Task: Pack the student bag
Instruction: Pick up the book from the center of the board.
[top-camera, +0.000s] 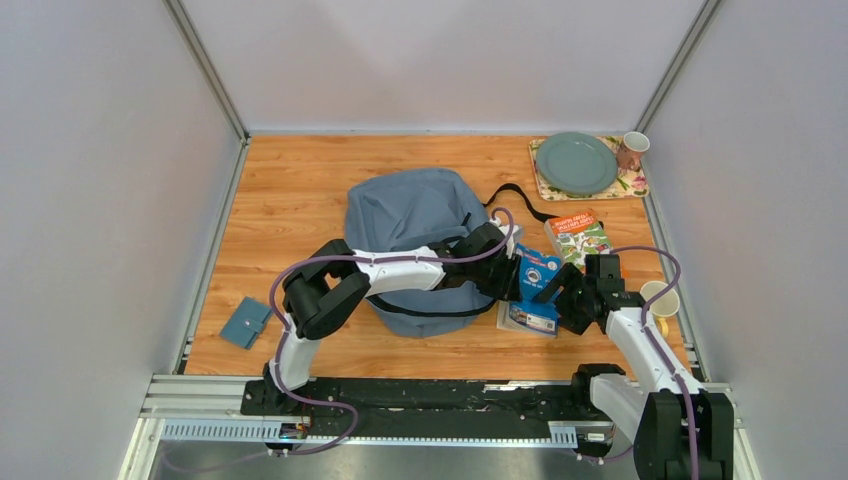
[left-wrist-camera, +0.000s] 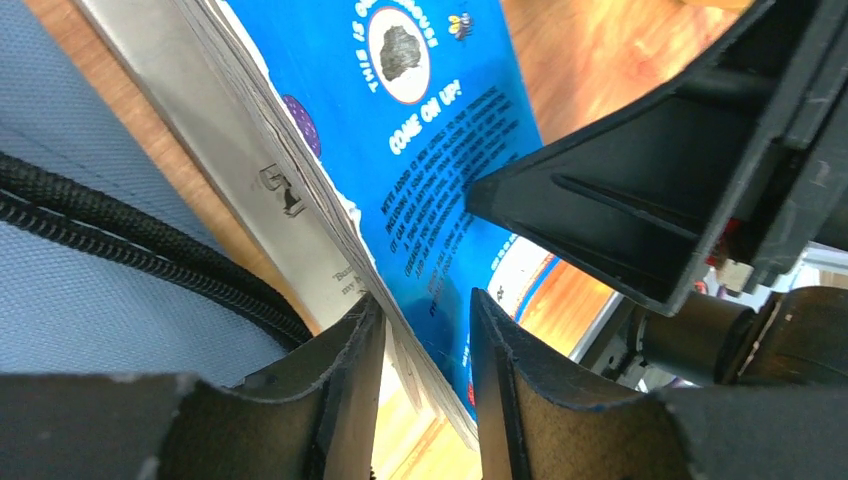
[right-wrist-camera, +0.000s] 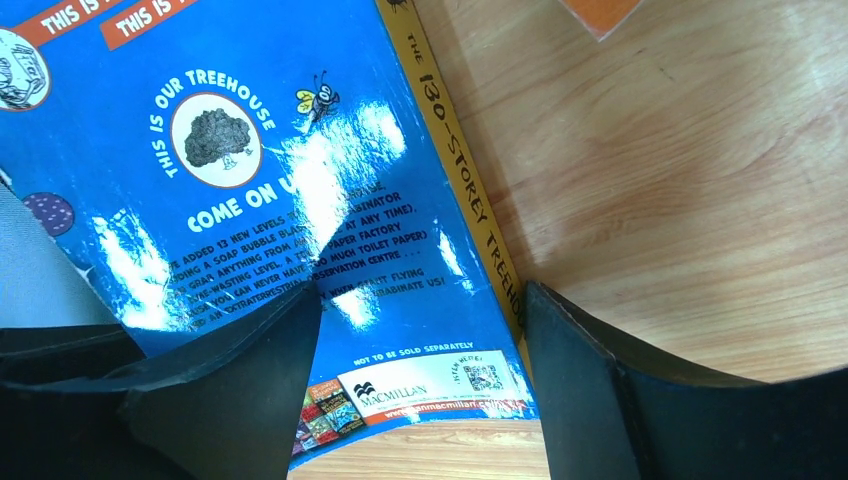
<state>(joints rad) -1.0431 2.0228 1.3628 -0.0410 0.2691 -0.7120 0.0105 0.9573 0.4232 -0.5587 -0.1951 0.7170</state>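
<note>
The backpack (top-camera: 415, 215) is grey-blue with black straps. The book (right-wrist-camera: 300, 200) is blue with white lettering and a yellow spine; the second book (top-camera: 578, 236) is orange and green. The plate (top-camera: 576, 163) is grey-green, the mat (top-camera: 634, 184) floral, the wallet (top-camera: 245, 322) teal.

Three plain, pale grey walls enclose the work cell: a back wall (top-camera: 440, 60), a left wall (top-camera: 90, 200) and a right wall (top-camera: 770, 150), all bare and windowless. Slim metal posts (top-camera: 205, 65) run up the two rear corners. The tabletop (top-camera: 300, 190) is warm orange-brown wood-grain laminate, edged on each side by a silver channel (top-camera: 215, 250). A ribbed aluminium rail (top-camera: 200, 400) spans its near edge. Lighting is soft and even, with faint shadows.
</note>
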